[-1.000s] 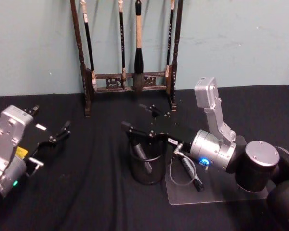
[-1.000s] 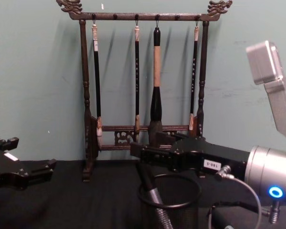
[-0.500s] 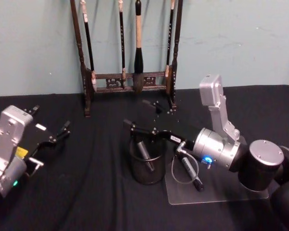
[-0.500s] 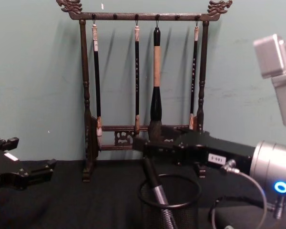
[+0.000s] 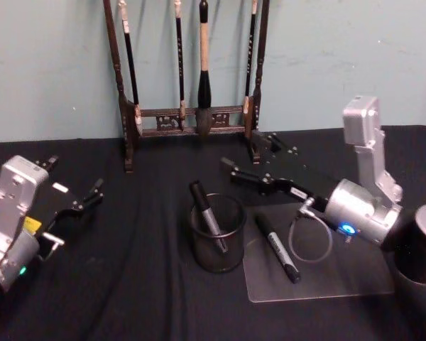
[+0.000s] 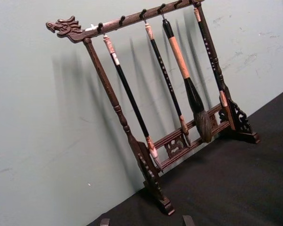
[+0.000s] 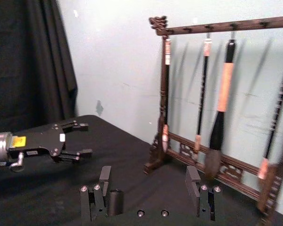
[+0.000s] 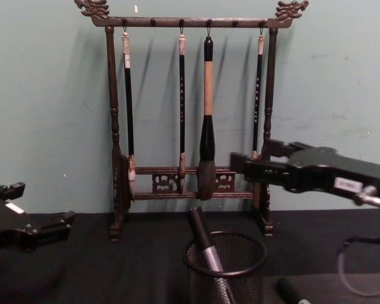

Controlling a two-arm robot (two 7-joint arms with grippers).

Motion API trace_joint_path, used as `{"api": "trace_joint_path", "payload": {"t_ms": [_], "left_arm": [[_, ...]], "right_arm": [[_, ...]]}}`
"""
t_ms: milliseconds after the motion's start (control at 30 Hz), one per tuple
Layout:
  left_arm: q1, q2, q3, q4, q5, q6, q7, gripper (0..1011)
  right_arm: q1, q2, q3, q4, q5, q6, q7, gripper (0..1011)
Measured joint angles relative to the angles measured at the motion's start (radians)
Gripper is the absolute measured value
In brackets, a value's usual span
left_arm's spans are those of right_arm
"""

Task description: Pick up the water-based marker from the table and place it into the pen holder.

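Marker in pen holder; second marker right; brush rack behind.

Pale teal wall; black cloth table; dark curtain.

At 12 o'clock from me, at the far edge of the black tabletop, a dark wooden brush rack stands upright against the teal wall. Its top bar ends in carved dragon heads. Four brushes hang from it, tips down. The thick brush, third from my left, is much fatter than the three slim ones. At about 4 o'clock a clear flat sheet lies on the cloth. A dark curtain hangs beside the wall.
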Motion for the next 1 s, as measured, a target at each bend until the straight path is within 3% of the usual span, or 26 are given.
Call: {"api": "trace_joint_path", "payload": {"t_ms": [267,567,700,1000], "left_arm": [[0.0,0.0,0.0,0.0,0.0,0.0,0.0,1001],[0.0,0.0,0.0,0.0,0.0,0.0,0.0,1001],[0.0,0.0,0.0,0.0,0.0,0.0,0.0,1001],[0.0,0.0,0.0,0.0,0.0,0.0,0.0,1001]], "right_arm": [[-0.078,0.076,0.053,-0.094,0.008,0.058,-0.054,1002],[-0.121,0.127,0.07,-0.127,0.023,0.166,-0.08,1002],[-0.12,0.144,0.057,-0.124,0.026,0.214,-0.074,1002],[-0.073,0.163,-0.016,-0.075,-0.006,0.291,-0.038,1002]]}}
